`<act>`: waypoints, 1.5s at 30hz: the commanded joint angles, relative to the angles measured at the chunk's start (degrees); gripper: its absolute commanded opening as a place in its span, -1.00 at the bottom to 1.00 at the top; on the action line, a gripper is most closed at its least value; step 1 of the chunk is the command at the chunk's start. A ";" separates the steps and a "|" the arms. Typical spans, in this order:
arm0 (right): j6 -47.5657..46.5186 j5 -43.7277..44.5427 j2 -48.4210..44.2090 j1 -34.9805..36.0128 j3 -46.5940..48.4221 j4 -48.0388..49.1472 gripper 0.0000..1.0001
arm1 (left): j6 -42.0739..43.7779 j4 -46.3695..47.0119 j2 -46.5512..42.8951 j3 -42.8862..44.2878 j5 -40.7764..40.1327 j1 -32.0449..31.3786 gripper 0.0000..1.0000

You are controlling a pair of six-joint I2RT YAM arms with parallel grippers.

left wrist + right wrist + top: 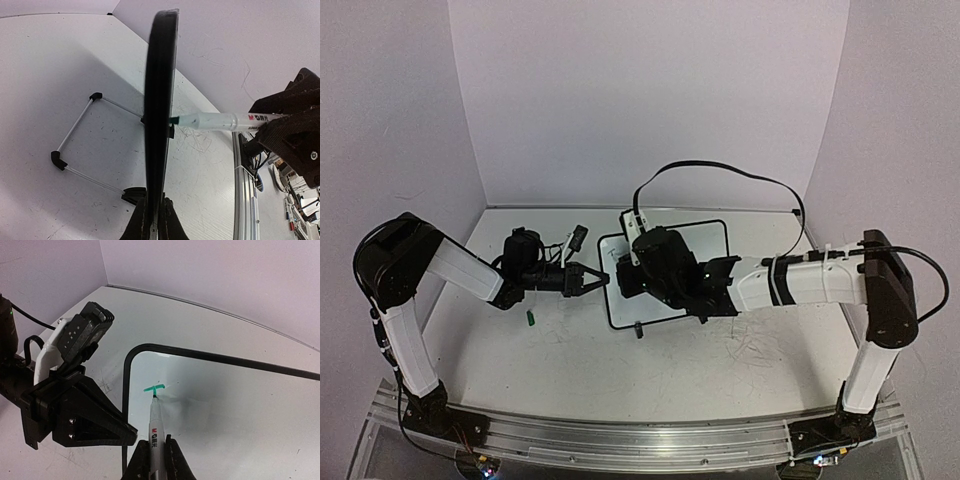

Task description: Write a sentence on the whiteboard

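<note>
One green stroke of the sentence (154, 389) was all I had down, so basically everything was left to write; my right gripper (156, 456) pinched the marker (155, 426), tip on the whiteboard (235, 410) propped up mid-table; my left gripper (154, 216) was clamped on its edge.

I record the whiteboard (708, 245) at mid-table, toward the far side: a small white rectangle with a thin black rounded-corner border, its long side running left to right. Much of its face is covered from above. Its left edge is pinched in the closed left gripper (598, 278). Edge-on from the left wrist, I see a thin wire frame (75, 127) with black corner pieces standing out from its back. Of the sentence (154, 389) I find only one green mark, a short bar over a short stem, near the board's far left corner. The visible face around it is plain white.
</note>
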 commanded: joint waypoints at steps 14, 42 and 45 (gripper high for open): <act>2.52 0.09 -1.69 0.15 -2.67 -1.56 -1.00 | 1.00 0.78 -1.99 -0.13 1.28 -1.00 -1.00; 3.84 -0.41 -1.14 0.95 -3.33 -2.08 -1.00 | 1.09 0.76 -2.29 -0.14 1.44 -1.20 -1.00; 3.93 -0.50 -0.92 1.03 -3.16 -2.09 -1.00 | 1.09 0.75 -2.33 -0.15 1.43 -1.15 -1.00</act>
